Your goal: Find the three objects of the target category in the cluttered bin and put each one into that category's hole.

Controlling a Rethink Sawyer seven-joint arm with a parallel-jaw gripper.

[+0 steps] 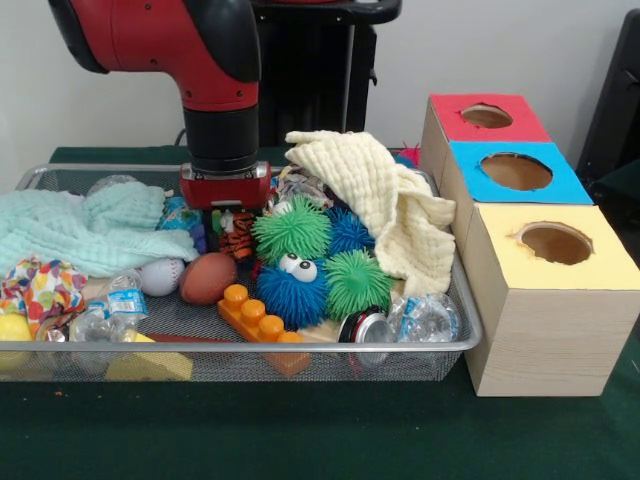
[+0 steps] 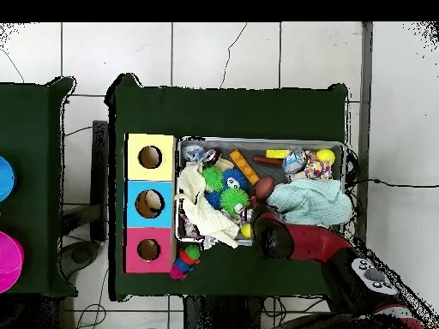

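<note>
Can't really tell what the gripper (image 1: 225,222) is doing with its tips, they're buried down in the clutter right over a little orange-and-black striped tiger toy (image 1: 237,235), so no idea if it's closed on anything. Just in front of it sits a brown toy football (image 1: 207,277), with a small baseball (image 1: 160,275) beside that. On the other side there's a bunch of spiky rubber balls: a green one (image 1: 291,230), a blue one with googly eyes (image 1: 292,289) and another green one (image 1: 357,282). An orange building brick (image 1: 262,326) lies at the front of the wire mesh bin (image 1: 470,330). A mint cloth (image 1: 85,228) covers one end, a cream cloth (image 1: 385,205) drapes over the other. Next to the bin stands the wooden box with three holes: yellow (image 1: 555,243), blue (image 1: 516,171), red (image 1: 486,116).
</note>
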